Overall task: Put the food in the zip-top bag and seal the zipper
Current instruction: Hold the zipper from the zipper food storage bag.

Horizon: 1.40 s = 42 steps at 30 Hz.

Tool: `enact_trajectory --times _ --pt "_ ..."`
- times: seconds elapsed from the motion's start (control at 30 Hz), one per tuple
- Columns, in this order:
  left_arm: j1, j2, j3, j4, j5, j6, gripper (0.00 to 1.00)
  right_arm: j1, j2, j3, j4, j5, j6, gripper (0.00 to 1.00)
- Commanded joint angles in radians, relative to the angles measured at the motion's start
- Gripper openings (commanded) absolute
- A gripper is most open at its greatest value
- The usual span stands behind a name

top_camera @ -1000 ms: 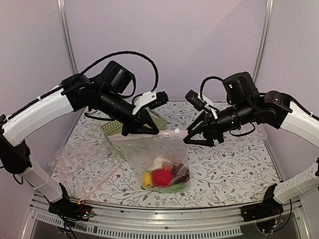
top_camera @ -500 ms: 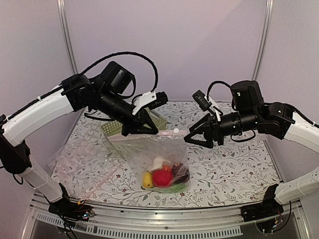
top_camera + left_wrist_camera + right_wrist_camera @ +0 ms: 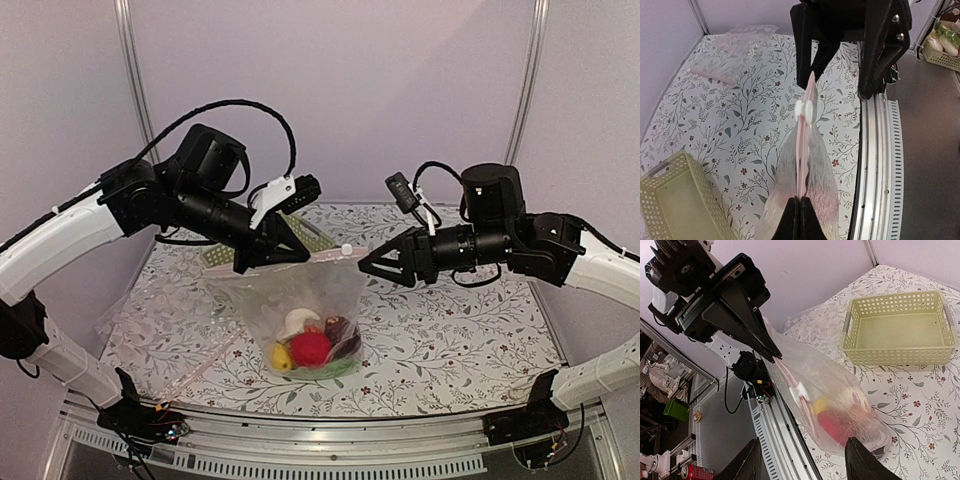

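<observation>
The zip-top bag (image 3: 300, 300) hangs upright over the table, with its bottom just clear of it near the front. The food lies in its bottom: a red ball (image 3: 311, 347), a yellow piece (image 3: 281, 357), a white piece (image 3: 295, 322), a dark maroon piece (image 3: 343, 335) and some green (image 3: 333, 368). My left gripper (image 3: 298, 258) is shut on the middle of the pink zipper (image 3: 801, 165). The white slider (image 3: 804, 110) sits at the right end of the strip (image 3: 346, 249). My right gripper (image 3: 372, 272) is open and empty just right of the slider, not touching it. In the right wrist view its fingers (image 3: 865, 460) stand wide apart before the bag (image 3: 830, 385).
A light green lattice basket (image 3: 900, 330), empty, stands at the back of the table behind the left gripper. A second clear bag (image 3: 160, 310) lies flat at the left. The table's metal front rail (image 3: 880, 165) runs close beneath the hanging bag.
The left arm has carried the bag a little to the left. The right gripper, still open, has followed leftward and levelled out toward the slider.
</observation>
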Motion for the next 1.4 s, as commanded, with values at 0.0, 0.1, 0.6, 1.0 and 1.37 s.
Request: enact_trajectory --times 0.0,0.1,0.6,1.0,1.37 --pt "0.009 -0.014 -0.02 0.043 -0.001 -0.011 0.0 0.017 0.007 0.001 0.039 0.005 0.023 0.54" --pt "0.009 -0.015 -0.022 0.043 0.001 -0.013 0.0 0.019 0.022 0.006 0.046 -0.002 0.015 0.47" --pt "0.009 -0.027 -0.025 0.035 -0.002 -0.008 0.0 0.014 0.037 0.016 0.011 0.086 -0.092 0.45" --pt "0.009 -0.024 -0.023 0.031 0.003 -0.009 0.0 0.014 0.083 0.049 0.033 -0.008 -0.14 0.25" --pt "0.011 0.009 0.013 0.035 0.048 -0.017 0.51 0.014 0.083 0.054 0.045 -0.005 -0.156 0.0"
